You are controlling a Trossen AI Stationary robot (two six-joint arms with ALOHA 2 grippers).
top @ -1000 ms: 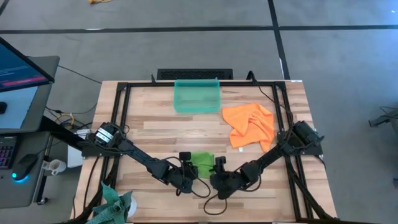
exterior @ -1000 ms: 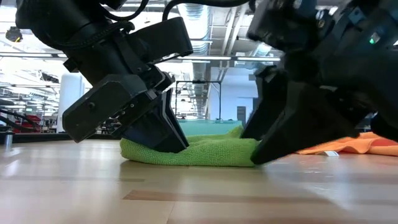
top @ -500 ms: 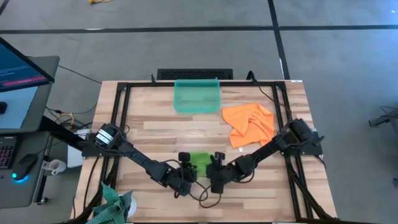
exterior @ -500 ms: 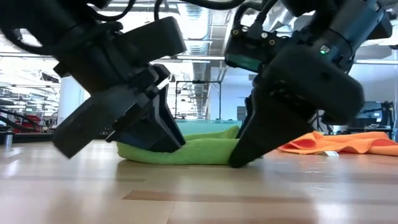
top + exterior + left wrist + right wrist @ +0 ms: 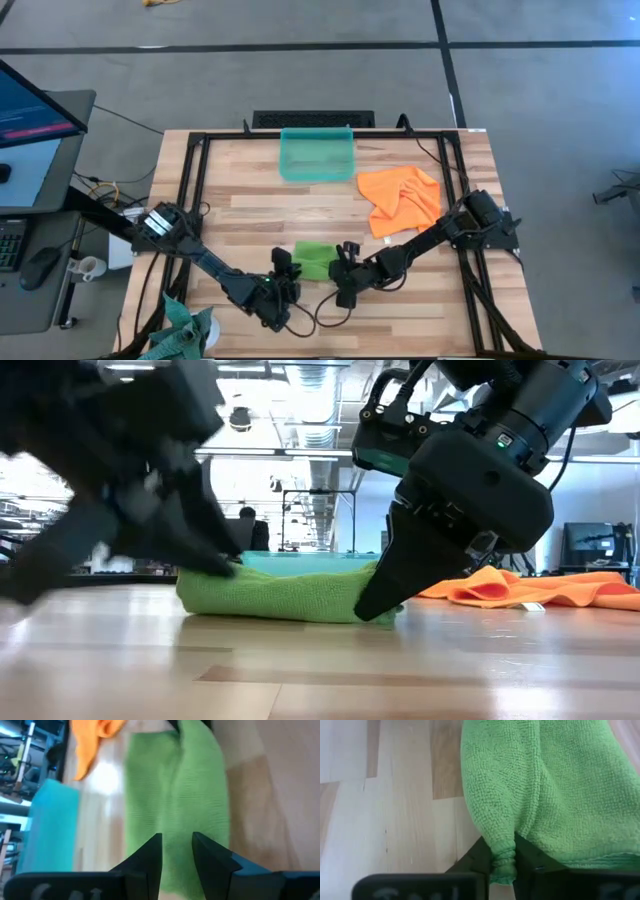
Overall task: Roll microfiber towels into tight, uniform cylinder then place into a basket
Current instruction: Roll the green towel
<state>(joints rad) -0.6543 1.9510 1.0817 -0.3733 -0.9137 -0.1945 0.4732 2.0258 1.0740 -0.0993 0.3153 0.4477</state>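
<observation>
Two towels: green towel (image 5: 314, 260) lies folded and flattish between the two grippers, on the table's near half; orange towel (image 5: 402, 200) lies crumpled and loose, well beyond the right gripper toward the far right of the table.
Green towel, right end: pinched; a bunched fold of its edge is squeezed between the right gripper's (image 5: 503, 865) fingers, as the right wrist view shows.
Right gripper: closed on the green towel, fingertips down at the table surface (image 5: 372, 605).
Green towel, left end: the left gripper (image 5: 176, 851) sits over it, its fingers (image 5: 152, 852) a narrow gap apart with green cloth under them.
Left gripper: whether it grips the cloth I cannot tell; blurred in the low view.
Basket (image 5: 317, 154): teal, at the table's far edge, well ahead of both grippers.
Table (image 5: 250, 215): pale wood planks.
Teal-green cloth (image 5: 185, 325): at the table's near left corner, on the near side of the left arm.
</observation>
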